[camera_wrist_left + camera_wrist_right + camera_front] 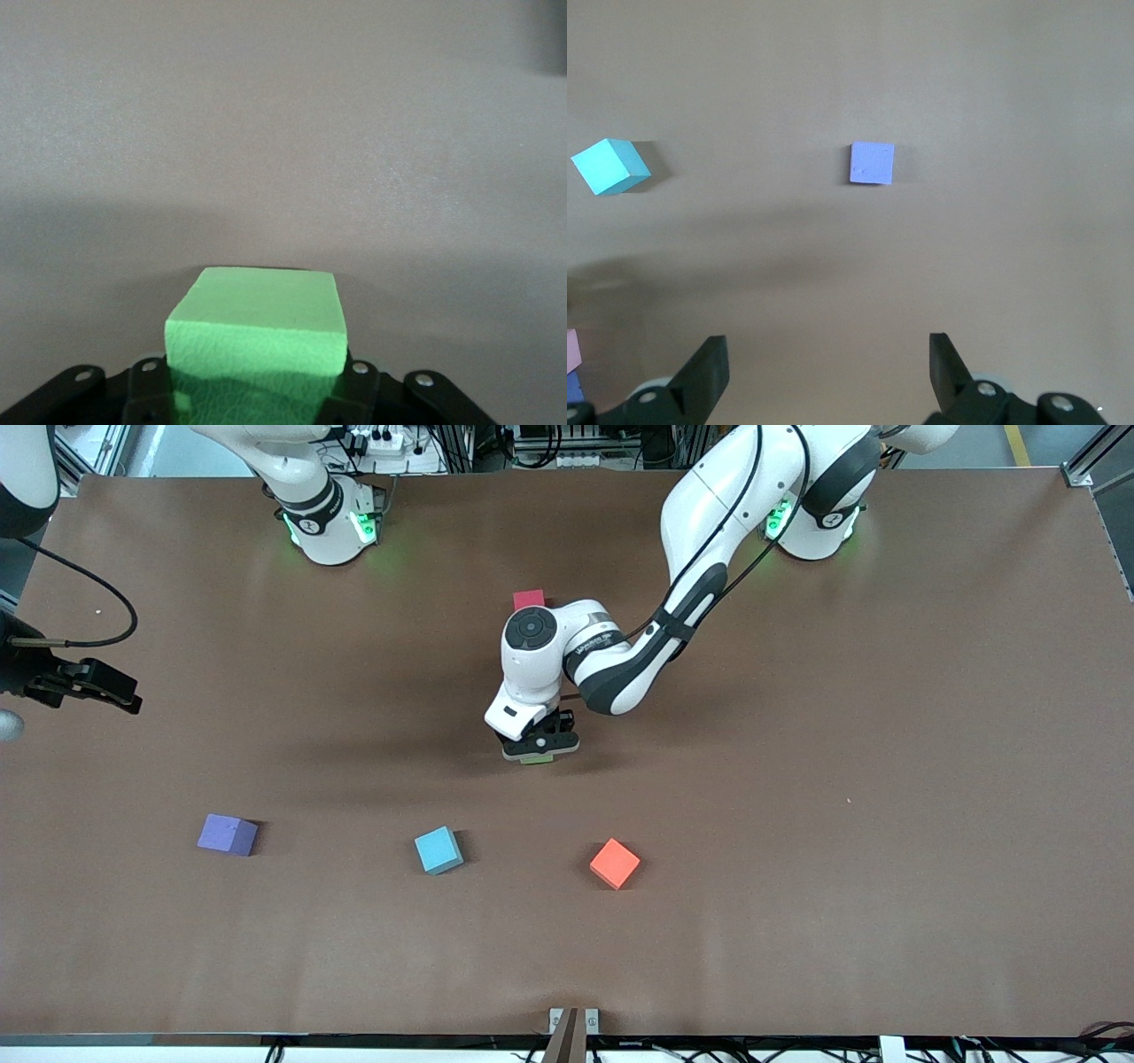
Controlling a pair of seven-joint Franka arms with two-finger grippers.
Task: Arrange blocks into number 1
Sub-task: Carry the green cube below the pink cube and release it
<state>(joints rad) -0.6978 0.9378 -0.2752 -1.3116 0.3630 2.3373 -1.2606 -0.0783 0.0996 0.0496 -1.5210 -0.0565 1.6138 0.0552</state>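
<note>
We pinched the green block (257,332) in our left end effector (540,749); right end effector (828,376) waited spread, purple block (228,834) unplaced.

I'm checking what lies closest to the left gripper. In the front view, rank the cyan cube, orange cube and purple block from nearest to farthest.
From the left gripper:
1. Orange cube, nearer the camera.
2. Cyan cube, only slightly farther.
3. Purple block, toward the right arm's end.

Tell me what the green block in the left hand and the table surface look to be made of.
Green block: likely foam, matte; its faces show a fine crinkled texture without shine, edges slightly soft. It sits between the fingers of the left hand. Table: brown matte sheet, perhaps paper or felt-like mat; faint creases, only dull sheen.
</note>
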